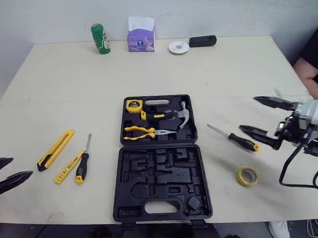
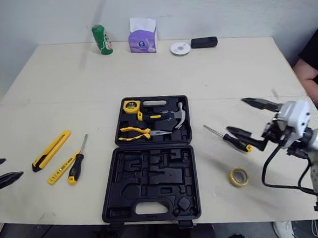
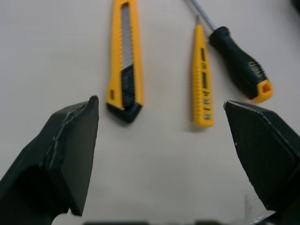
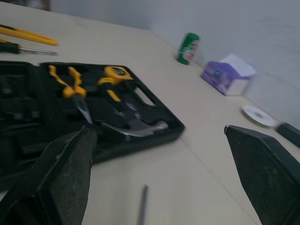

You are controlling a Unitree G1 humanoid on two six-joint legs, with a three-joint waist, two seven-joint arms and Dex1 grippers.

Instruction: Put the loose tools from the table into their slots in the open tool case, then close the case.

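Left gripper (image 1: 21, 166) hangs with fingers apart near the knife (image 1: 55, 149) and a screwdriver (image 1: 83, 165), both left of the open case (image 1: 160, 189). These look light, stiff and a little slippery, so I would grip at mid-handle. Right gripper (image 1: 248, 113), also apart, hovers beside the second screwdriver (image 1: 236, 138). Which slot fits which tool is hard to make out.

tool case (image 1: 161, 178) on table (image 1: 59, 82); knife (image 1: 55, 150) left, tape roll (image 1: 247, 176) right

At the left edge of the frame you see the left end effector (image 1: 22, 166) cut off behind its fingertips. At the right edge a person (image 1: 313, 61) is cropped to an arm and dark sleeve. Print on the green can (image 1: 100, 38) and purple tissue box (image 1: 141, 38), near the top, is too small for you to read.
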